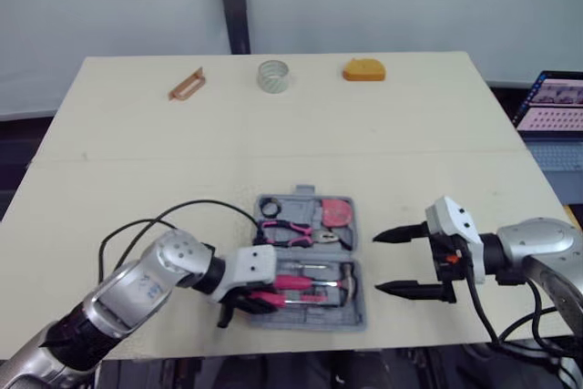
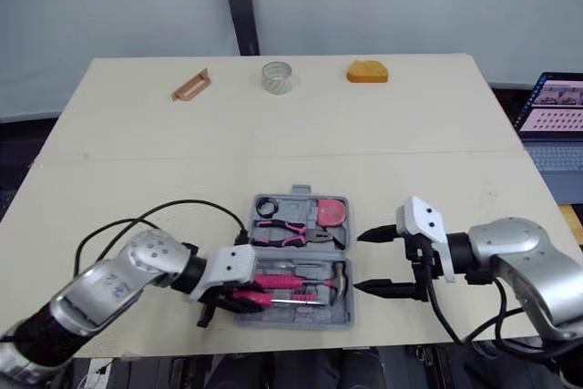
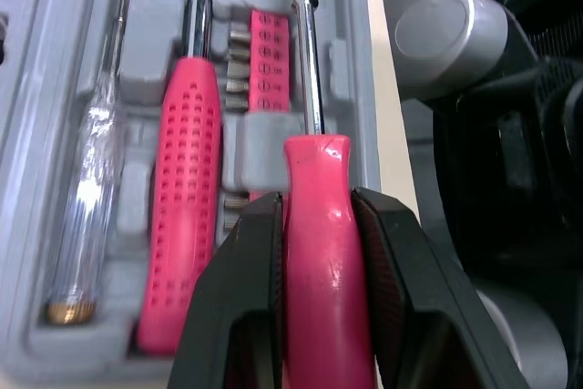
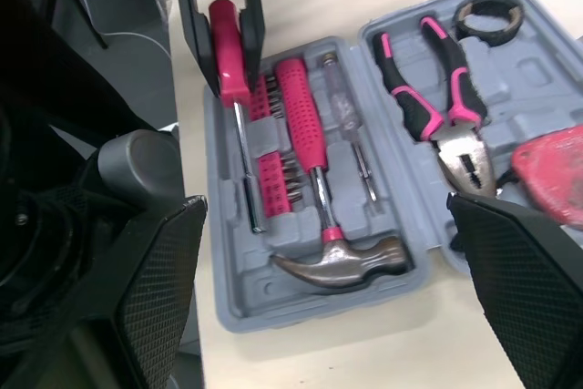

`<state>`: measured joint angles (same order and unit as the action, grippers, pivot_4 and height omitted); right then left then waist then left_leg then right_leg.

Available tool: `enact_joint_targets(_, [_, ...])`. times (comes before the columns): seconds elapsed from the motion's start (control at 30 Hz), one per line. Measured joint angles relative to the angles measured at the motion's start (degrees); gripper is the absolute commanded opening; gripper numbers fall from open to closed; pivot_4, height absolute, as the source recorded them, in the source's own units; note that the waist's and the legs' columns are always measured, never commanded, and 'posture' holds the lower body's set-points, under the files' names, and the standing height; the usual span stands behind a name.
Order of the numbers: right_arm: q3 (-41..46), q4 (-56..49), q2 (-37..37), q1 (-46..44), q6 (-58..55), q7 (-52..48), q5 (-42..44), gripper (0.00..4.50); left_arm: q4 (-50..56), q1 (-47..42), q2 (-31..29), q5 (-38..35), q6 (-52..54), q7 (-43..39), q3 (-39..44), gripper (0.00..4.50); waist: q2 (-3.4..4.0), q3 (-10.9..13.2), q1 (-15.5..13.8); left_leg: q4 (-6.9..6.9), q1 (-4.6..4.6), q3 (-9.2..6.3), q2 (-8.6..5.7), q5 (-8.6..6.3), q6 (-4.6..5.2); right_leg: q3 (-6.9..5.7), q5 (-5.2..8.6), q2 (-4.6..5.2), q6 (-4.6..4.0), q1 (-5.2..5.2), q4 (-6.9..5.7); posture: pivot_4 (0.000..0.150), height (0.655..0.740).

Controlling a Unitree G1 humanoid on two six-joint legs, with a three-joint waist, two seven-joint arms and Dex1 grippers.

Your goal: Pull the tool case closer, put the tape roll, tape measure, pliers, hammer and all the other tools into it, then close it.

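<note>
Left claw [image 3: 319, 207] pinches pink-handled screwdriver [image 3: 315, 166] over open grey case [image 1: 314, 322].

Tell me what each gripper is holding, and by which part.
The left gripper is shut on the pink screwdriver, gripping its handle over the tool case. The right gripper is open and holds nothing.

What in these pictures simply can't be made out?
- Left wrist view: the screwdriver has its handle end hidden inside the left gripper, and its tip runs off the edge.
- Right wrist view: the red tool is cut off by the edge.
- Left eye view: the orange object is too small to name.
</note>
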<state>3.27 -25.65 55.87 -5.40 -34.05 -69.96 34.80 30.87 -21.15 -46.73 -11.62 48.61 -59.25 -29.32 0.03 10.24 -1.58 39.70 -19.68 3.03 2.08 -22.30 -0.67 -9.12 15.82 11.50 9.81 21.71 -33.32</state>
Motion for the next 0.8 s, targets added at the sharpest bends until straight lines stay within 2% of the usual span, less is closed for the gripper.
enact_joint_targets(0.23, [1.3, -1.1, 0.0, 0.4, -1.0, 0.7, 0.5, 4.5, 3.3, -3.1, 0.2, -0.1, 9.7, 1.7, -4.2, 0.65, -0.01, 0.0, 0.0, 0.05, -0.02, -0.04, 0.0, 0.0, 0.0, 0.0, 0.0, 0.0, 0.0, 0.0, -0.02, 0.15, 0.74])
enact_joint_targets(0.4, [1.4, -1.4, 0.0, 0.5, -1.3, 1.4, 0.6, 4.5, 4.5, -4.5, 3.4, -0.6, 15.9, 5.4, -5.2, 0.65, -0.02, 0.0, -0.2, 0.25, -0.16, -0.16, 0.0, 0.0, 0.01, -0.02, 0.0, -0.01, 0.0, 0.0, -0.06, 0.15, 0.74])
enact_joint_targets(0.8, [1.5, -1.6, 0.6, 2.0, -1.3, 1.4, 0.6, 4.5, 4.8, -5.5, 6.0, -2.0, 19.4, 9.9, -7.7, 0.65, -0.02, 0.0, -0.1, 0.37, -0.37, -0.37, -0.03, 0.0, 0.01, -0.07, 0.0, -0.03, 0.0, 0.01, -0.05, 0.15, 0.74])
